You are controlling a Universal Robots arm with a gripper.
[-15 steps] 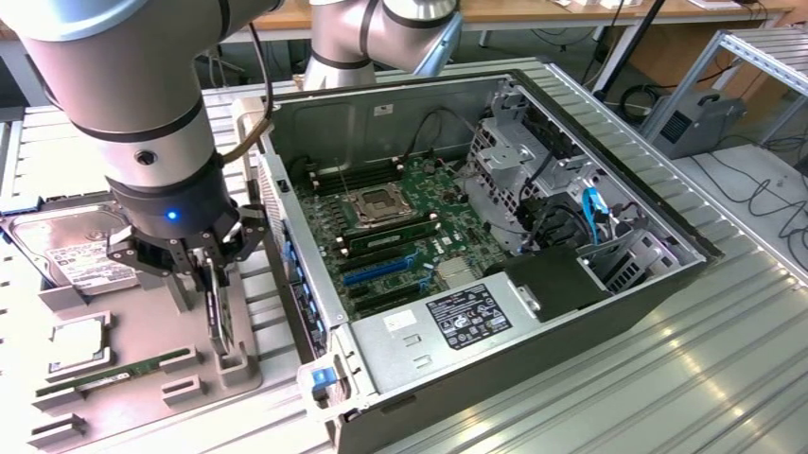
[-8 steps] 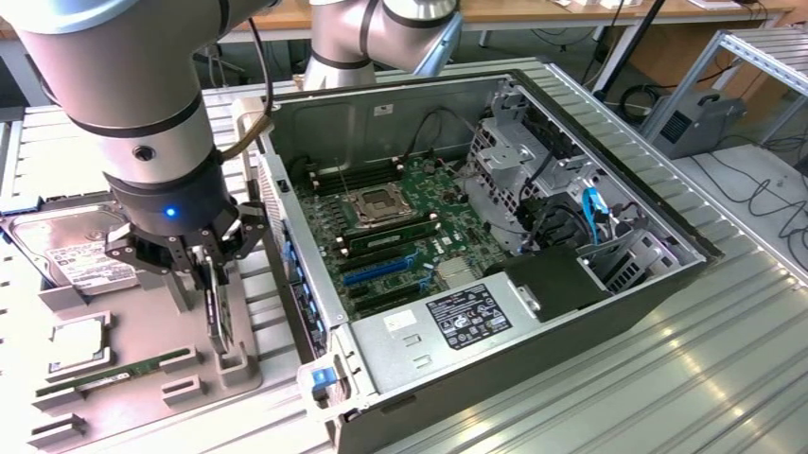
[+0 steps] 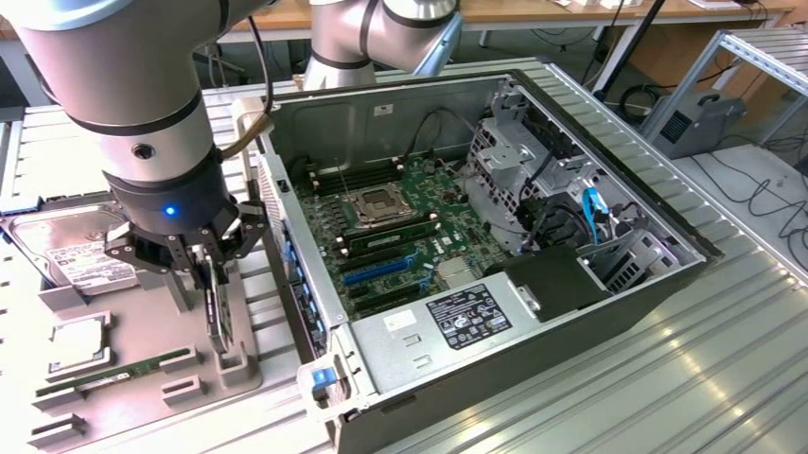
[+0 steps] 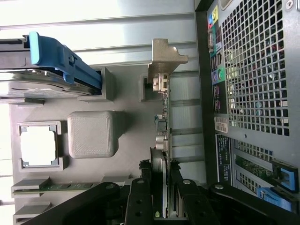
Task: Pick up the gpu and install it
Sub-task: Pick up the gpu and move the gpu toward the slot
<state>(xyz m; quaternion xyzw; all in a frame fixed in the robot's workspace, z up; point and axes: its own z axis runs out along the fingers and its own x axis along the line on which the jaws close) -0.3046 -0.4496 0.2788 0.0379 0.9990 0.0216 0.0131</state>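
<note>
The gpu (image 3: 222, 320) is a thin black card standing on edge in a slot of the grey holder tray (image 3: 142, 305), at the exterior view's left of the open computer case (image 3: 531, 180). My gripper (image 3: 210, 276) is down over the card's upper edge. In the wrist view the gpu (image 4: 163, 124) runs away from my gripper (image 4: 163, 199), its silver bracket (image 4: 165, 58) at the far end. The black fingers (image 4: 140, 199) sit against both faces of the card, shut on it. The card still rests in its holder.
On the tray lie a hard drive (image 3: 66, 253), a processor chip (image 3: 79, 340) and a green memory stick (image 3: 116, 371). The case lies open with the motherboard and its blue expansion slots (image 3: 378, 271) exposed. Its metal side wall (image 3: 293, 274) stands right next to the gpu.
</note>
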